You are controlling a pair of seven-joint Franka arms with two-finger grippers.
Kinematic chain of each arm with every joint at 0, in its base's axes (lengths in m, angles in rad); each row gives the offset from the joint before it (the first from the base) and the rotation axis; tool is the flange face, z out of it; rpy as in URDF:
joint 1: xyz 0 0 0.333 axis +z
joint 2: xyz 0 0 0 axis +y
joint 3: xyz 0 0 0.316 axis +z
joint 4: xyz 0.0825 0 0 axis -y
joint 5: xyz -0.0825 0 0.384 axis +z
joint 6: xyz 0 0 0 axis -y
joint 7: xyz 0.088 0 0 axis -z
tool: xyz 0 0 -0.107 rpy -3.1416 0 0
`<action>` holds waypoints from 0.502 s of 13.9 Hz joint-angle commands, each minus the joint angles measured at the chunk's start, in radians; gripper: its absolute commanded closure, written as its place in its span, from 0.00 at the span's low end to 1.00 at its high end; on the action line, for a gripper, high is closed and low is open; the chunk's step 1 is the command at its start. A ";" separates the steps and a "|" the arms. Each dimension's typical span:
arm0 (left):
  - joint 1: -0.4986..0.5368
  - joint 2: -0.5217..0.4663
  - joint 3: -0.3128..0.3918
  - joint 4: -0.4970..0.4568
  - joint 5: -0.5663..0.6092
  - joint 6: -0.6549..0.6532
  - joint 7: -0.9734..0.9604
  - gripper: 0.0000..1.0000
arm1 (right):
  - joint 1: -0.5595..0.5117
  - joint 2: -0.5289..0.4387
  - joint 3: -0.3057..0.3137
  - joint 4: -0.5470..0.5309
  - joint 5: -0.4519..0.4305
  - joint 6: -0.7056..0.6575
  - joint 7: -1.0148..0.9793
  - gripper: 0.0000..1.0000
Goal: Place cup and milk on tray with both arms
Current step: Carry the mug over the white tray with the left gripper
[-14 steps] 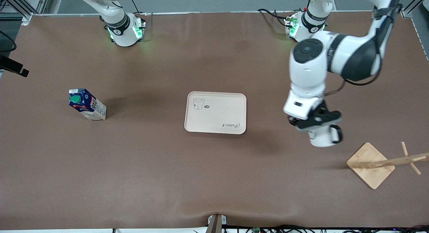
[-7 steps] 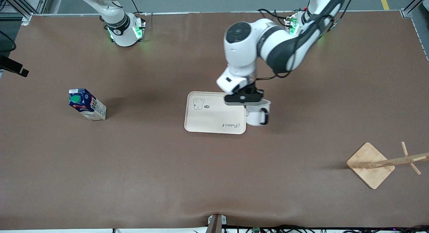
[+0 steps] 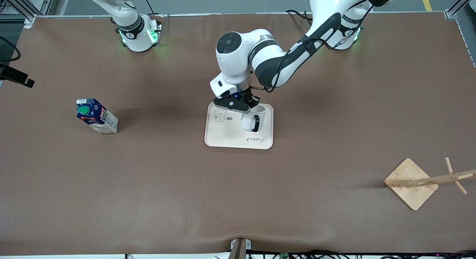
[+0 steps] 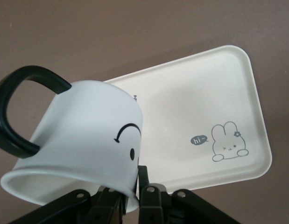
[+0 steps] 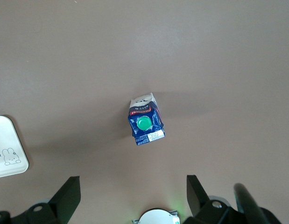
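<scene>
Overhead, brown table [image 3: 238,199], wooden stand [image 3: 411,183].

A robotics lab: two white arms [image 3: 267,61] bolted at the desk's [image 3: 238,199] far edge, bases ringed with green lights [image 3: 150,35], aluminium frame posts [image 3: 22,4] at its corners, cables [image 3: 297,254] trailing along its near edge.

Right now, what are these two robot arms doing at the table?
The left arm reaches over the tray, and its left claw is shut on the rim of the cup, holding it above the tray. The cup does not touch the tray. The milk stands untouched on the table, toward the right arm's end. The right arm waits high above the milk with its right claw open. A wooden stand sits toward the left arm's end.
</scene>
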 commanded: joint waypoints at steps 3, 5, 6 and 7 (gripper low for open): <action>-0.013 0.037 0.002 0.051 -0.048 -0.034 0.113 1.00 | -0.021 0.056 0.006 0.010 -0.004 0.007 0.009 0.00; -0.007 0.061 0.005 0.050 -0.057 -0.034 0.113 1.00 | -0.021 0.106 0.006 0.013 -0.004 0.008 -0.002 0.00; -0.003 0.067 0.016 0.050 -0.078 -0.038 0.115 1.00 | -0.021 0.108 0.006 0.014 0.000 0.013 -0.002 0.00; -0.001 0.069 0.036 0.050 -0.085 -0.065 0.156 1.00 | -0.018 0.111 0.006 0.014 -0.003 0.016 -0.002 0.00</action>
